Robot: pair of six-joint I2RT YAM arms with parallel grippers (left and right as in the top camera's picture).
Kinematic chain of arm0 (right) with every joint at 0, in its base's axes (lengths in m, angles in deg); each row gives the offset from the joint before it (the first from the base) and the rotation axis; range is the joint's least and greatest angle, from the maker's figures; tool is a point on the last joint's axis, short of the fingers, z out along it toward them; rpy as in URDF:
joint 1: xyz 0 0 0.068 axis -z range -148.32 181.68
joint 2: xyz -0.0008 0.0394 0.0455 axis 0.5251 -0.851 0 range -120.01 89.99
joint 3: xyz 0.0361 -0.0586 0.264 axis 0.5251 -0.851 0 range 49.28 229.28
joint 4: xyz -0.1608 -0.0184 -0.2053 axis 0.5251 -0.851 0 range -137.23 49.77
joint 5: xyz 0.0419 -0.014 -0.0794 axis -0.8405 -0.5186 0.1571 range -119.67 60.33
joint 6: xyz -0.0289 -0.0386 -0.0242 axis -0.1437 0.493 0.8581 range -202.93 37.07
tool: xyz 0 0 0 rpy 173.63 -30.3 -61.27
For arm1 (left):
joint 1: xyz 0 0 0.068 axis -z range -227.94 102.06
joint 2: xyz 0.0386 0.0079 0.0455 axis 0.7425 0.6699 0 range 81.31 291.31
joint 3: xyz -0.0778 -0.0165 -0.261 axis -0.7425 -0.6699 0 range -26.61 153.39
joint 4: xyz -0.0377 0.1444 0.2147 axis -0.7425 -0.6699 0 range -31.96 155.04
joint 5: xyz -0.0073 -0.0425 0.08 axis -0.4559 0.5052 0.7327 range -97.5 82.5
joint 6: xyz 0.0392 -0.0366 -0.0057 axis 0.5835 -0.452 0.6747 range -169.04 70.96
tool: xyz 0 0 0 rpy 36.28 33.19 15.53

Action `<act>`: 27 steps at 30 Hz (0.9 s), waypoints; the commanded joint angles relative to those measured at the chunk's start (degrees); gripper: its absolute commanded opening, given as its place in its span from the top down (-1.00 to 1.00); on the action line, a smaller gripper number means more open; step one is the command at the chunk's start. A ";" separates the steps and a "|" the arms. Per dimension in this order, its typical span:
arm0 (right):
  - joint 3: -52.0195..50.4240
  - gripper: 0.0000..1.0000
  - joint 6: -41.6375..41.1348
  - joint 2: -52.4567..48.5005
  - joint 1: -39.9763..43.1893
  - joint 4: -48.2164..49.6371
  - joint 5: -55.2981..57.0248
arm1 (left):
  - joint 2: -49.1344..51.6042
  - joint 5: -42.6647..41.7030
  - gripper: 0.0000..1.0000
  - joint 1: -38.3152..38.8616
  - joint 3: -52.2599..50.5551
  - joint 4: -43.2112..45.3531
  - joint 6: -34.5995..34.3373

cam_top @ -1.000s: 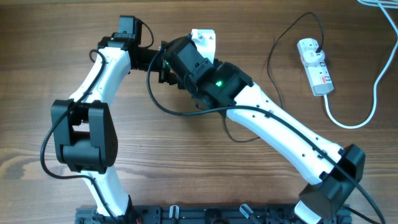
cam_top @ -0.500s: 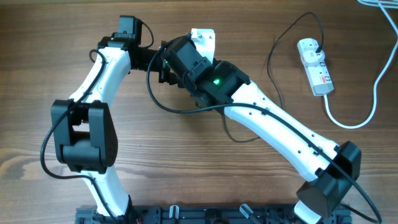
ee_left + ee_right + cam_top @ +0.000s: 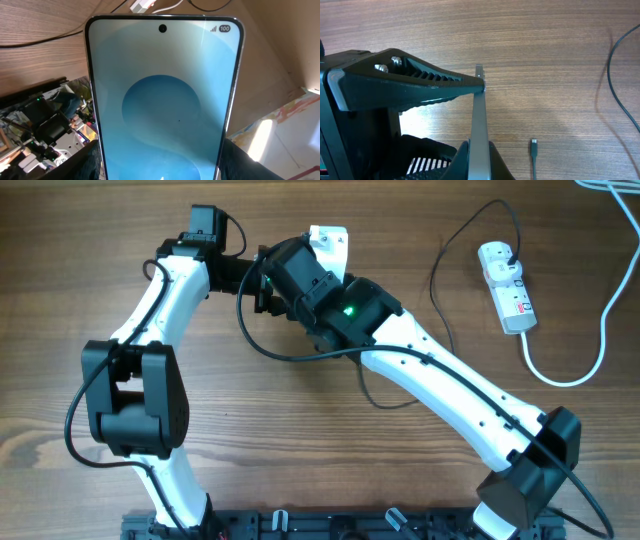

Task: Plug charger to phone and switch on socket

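Your left claw (image 3: 161, 159) and right claw (image 3: 479, 162) both clamp the phone (image 3: 162, 100), its length pointing straight out from the left one, charger plug (image 3: 533, 148) lying on open table (image 3: 560, 75) nearby.

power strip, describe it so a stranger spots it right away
On the wooden table, look to the upper right of the overhead view. The power strip is the short white bar there with red switches, where a black cable and a white cord meet.
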 commanded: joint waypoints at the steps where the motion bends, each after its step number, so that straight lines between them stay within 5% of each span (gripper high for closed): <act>1: 1.55 0.91 -8.15 -0.39 0.09 -1.18 5.86 | -1.51 -1.99 -0.24 0.39 1.11 -0.02 -0.15; 7: 1.55 0.91 -43.95 2.12 0.07 -3.80 9.84 | -1.51 -2.03 -0.62 0.33 1.11 -0.04 -1.03; 12: 1.55 0.91 -63.52 2.60 0.07 -5.33 2.84 | -1.51 -2.05 -0.64 0.33 1.11 -0.04 -3.82; 18: 1.55 0.91 -78.31 2.60 0.07 -6.47 1.88 | -1.51 -2.27 -0.61 0.33 1.11 -0.04 -4.81; 27: 1.55 0.91 -78.40 2.60 0.09 -1.20 2.51 | -1.51 -2.16 -0.25 0.26 1.11 -0.02 -8.22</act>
